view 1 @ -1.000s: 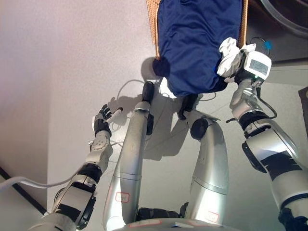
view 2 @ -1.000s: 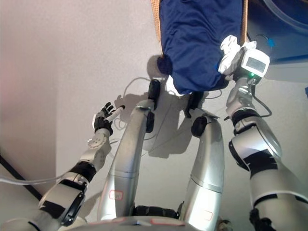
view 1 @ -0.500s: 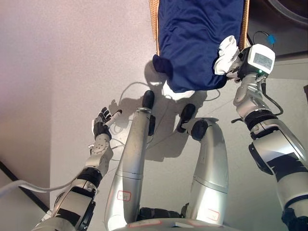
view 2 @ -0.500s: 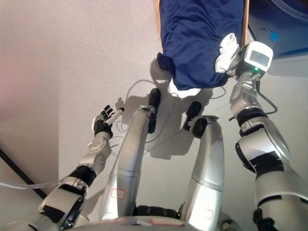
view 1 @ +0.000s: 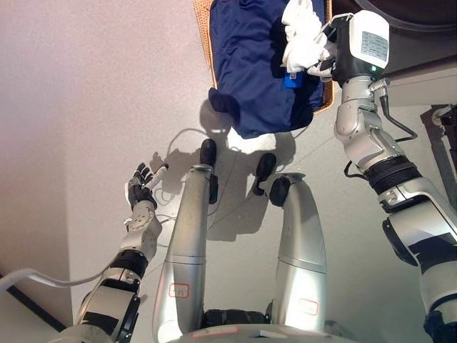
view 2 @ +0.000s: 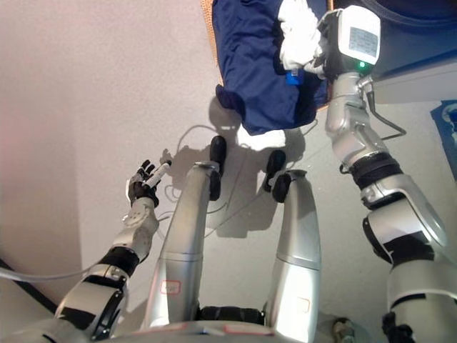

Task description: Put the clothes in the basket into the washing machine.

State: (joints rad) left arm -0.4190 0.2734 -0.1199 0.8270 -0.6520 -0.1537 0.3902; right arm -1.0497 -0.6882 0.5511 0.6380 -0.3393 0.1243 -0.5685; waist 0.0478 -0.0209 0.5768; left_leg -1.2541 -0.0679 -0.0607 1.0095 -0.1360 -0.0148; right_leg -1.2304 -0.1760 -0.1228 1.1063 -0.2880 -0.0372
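A dark blue cloth fills a wicker basket at the top of the view and hangs over its near edge. My right hand is above the right part of the cloth, with its fingers closed on a white cloth. My left hand is held over the floor at lower left, well away from the basket, with its fingers straight and holding nothing. The washing machine's dark round door shows at the top right corner, just right of my right hand.
The washing machine's grey front runs along the right of the basket. A dark frame stands at the right edge. A dark strip crosses the floor at lower left. Pale floor lies left of the basket.
My right hand has closed on the white cloth and lifted it up off the dark blue cloth. The whole view has shifted a little. My left hand stays open at lower left.
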